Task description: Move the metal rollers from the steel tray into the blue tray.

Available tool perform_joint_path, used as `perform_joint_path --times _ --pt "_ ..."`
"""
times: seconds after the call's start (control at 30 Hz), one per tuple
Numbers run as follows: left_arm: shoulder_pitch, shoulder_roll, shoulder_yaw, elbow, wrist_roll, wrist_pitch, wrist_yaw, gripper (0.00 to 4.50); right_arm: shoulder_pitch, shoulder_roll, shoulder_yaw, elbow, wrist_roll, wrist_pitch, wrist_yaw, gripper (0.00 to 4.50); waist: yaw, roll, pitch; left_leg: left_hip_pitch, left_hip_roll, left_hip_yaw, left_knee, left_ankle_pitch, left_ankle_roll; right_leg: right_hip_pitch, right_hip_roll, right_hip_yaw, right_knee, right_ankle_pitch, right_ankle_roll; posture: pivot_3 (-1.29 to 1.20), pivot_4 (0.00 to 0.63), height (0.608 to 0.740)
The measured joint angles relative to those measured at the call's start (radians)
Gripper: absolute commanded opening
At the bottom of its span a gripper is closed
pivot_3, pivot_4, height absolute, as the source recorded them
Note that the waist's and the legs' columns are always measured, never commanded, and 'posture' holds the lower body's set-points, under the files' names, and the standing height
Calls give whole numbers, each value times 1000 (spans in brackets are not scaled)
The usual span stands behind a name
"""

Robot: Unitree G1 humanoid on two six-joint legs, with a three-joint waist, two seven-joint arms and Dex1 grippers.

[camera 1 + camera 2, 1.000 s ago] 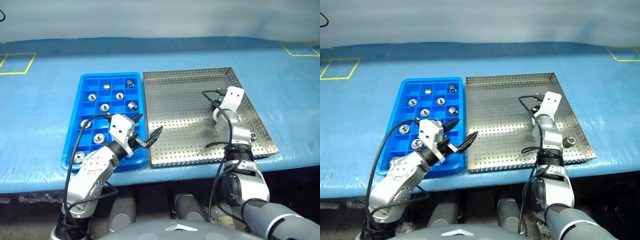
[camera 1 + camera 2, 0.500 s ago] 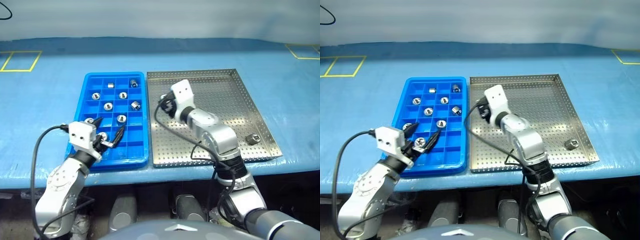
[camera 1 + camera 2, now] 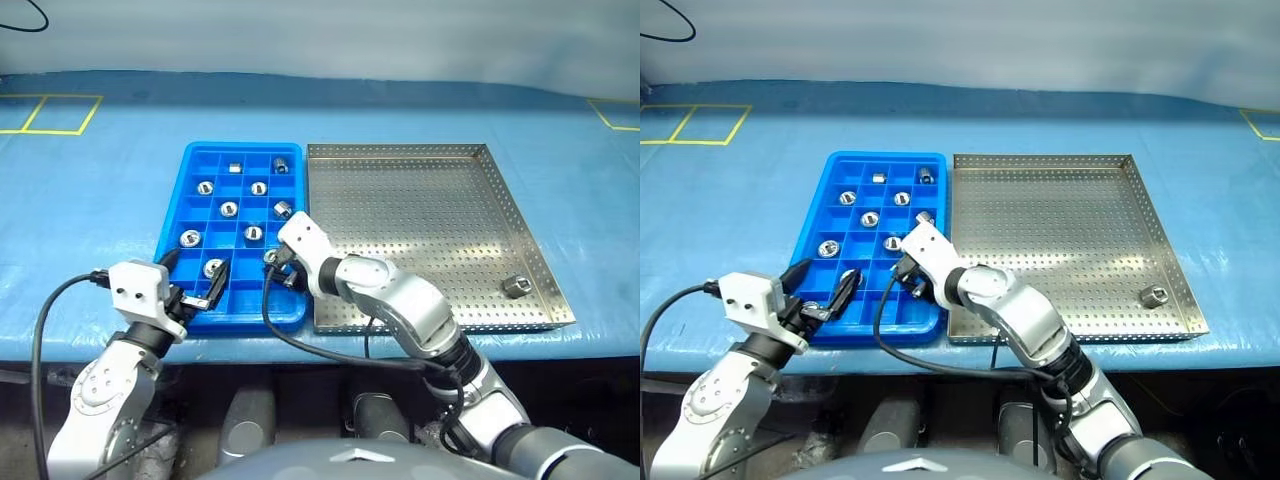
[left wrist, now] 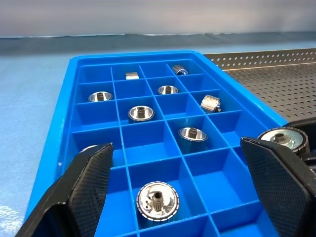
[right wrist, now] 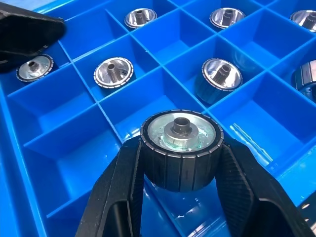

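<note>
Counting the metal rollers (image 3: pixel 229 209) gives ten resting in the blue tray (image 3: pixel 178 205), one more clamped in the right gripper (image 5: pixel 180 197), and a single one left on the steel tray (image 3: pixel 420 160). That last roller (image 3: pixel 515 286) sits at the lower right of the frame in the left eye view, near the tray's right rim. The rollers are short, shiny silver cylinders with ribbed sides and a central hole. The steel tray is a shallow silver rectangle with a floor of small round holes and low raised rims; it fills the centre right of the frame, its left rim just beside the blue tray. The blue tray is glossy plastic, narrower, divided into a grid of small square compartments, and stands left of centre. Both rest on a blue sheet covering the table (image 3: pixel 90 210). The right gripper holds its roller (image 5: pixel 181 148) between two black fingers above the compartments at the tray's lower right corner. The left gripper (image 3: pixel 190 283) hovers at the tray's lower left edge, fingers spread wide and grasping nothing.
</note>
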Motion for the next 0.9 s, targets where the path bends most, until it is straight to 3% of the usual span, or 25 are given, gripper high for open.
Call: perform_joint_path --times 0.23,0.53,0.73,0.9 --pt "-35 0 -27 0 0 0 -2 4500 1 22 -8 22 -8 2 -24 1678 0 0 0 0 0 0 0 0 0 0 0 0 0 0 0 201 150 740" --pt "-77 13 -58 1 -3 3 -25 4500 13 38 -61 1 -5 7 -63 4475 -1 -2 -1 0 0 0 1 0 0 1 0 0 0 0 0 141 150 740" --pt "-150 25 -109 31 -22 11 -56 4500 70 73 -244 -35 -41 21 -197 4475 -13 -2 -1 -1 0 0 0 0 0 0 0 1 0 0 1 56 150 740" --pt "-246 24 -187 101 -26 25 -88 4500 152 157 -439 -103 -124 -47 -393 4475 -32 -2 -2 -2 -1 0 -1 0 0 -1 0 0 -1 3 4 -6 150 740"
